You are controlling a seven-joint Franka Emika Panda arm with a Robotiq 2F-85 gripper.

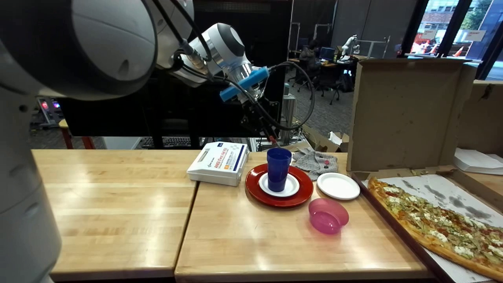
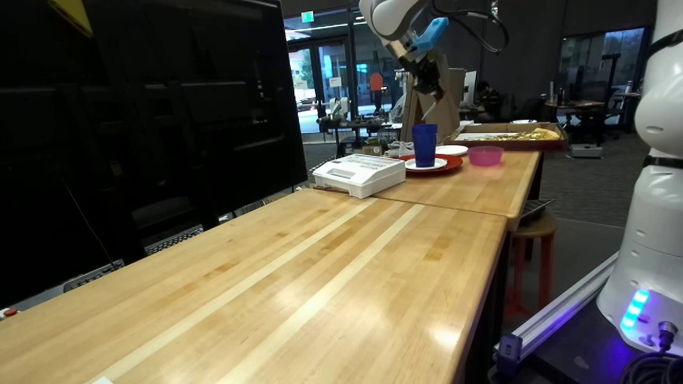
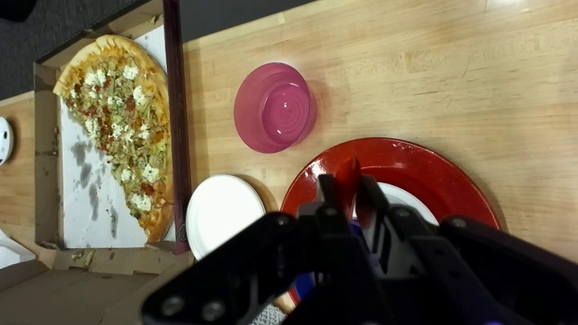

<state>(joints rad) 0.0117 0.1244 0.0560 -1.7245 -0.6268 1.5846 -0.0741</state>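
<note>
My gripper (image 1: 270, 133) is shut on a slim red-handled utensil (image 2: 439, 96) with a pale lower end that points down. In the wrist view the red part (image 3: 347, 174) sits between the fingertips (image 3: 347, 185). The utensil is above an upright blue cup (image 1: 278, 169); in an exterior view its tip is just over the cup (image 2: 425, 146). The cup stands on a small white plate (image 1: 292, 186) on a red plate (image 1: 255, 190). My fingers hide most of the cup in the wrist view. A pink bowl (image 1: 328, 216) and another white plate (image 1: 338, 186) are nearby.
An open pizza box (image 1: 406, 118) with a large piece of pizza (image 1: 436, 228) stands beside the plates. A white first aid kit (image 1: 218, 162) lies on the other side. A grey knitted cloth (image 1: 314, 163) lies behind. A large black screen (image 2: 144, 117) stands along the table's edge.
</note>
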